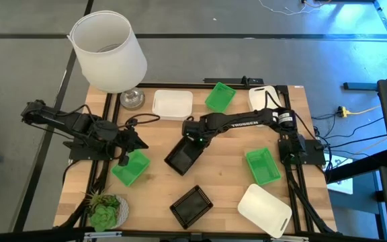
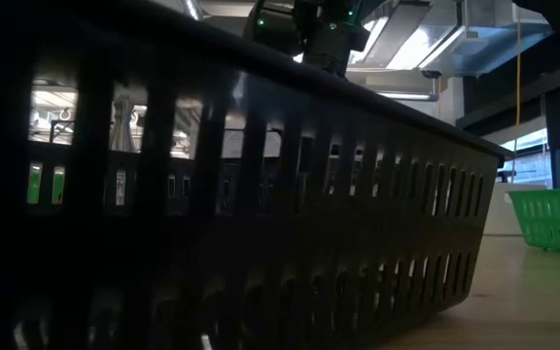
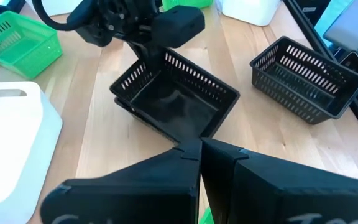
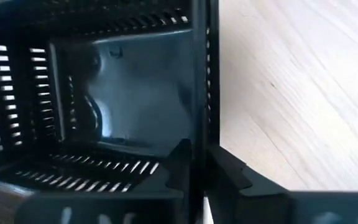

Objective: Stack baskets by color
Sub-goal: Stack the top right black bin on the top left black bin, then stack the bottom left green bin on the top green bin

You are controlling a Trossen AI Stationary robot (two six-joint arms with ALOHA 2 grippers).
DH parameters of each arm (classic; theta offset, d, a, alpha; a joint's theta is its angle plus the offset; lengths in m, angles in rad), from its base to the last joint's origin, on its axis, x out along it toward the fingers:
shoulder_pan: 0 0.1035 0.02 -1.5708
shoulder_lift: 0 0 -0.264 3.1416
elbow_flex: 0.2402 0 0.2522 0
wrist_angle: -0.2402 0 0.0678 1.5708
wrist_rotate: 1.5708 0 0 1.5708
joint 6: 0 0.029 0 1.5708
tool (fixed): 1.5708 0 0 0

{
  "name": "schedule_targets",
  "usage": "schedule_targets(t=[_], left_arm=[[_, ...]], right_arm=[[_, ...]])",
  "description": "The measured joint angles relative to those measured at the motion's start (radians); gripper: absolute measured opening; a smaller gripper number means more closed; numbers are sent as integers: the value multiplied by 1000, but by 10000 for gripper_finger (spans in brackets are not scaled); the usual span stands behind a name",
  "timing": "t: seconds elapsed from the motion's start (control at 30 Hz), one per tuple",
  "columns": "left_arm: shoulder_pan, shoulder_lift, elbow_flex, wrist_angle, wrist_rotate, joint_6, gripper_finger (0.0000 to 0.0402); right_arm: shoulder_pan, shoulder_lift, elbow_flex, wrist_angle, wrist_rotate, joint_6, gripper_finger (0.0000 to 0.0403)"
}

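High view, black basket stack point(image 1: 183, 156) long axis diagonal

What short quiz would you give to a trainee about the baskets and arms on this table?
1. How many green baskets show in the high view?
2. The right pincer is at the rim of which basket? A: a white one. B: the black basket in the middle of the table. C: a green one.
3. True or false: the potted plant stands right beside the lampshade.

Key: 1. three; 2. B; 3. false, they are at opposite corners on the left arm's side.
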Motion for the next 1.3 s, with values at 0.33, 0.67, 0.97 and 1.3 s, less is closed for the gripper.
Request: schedule_targets(t=[0.33, 0.67, 0.97, 1.3], left_arm=[[0, 0, 0, 0, 0, 0, 0], [0, 0, 0, 0, 36, 0, 0], [0, 0, 0, 0, 156, 0, 0], [0, 0, 0, 33, 229, -1, 0]], right_arm=[[-2, 0, 6, 55, -88, -21, 43], [-3, -2, 118, 8, 8, -200, 43], [32, -6, 186, -56, 14, -392, 43], [213, -60, 207, -163, 40, -781, 43]])
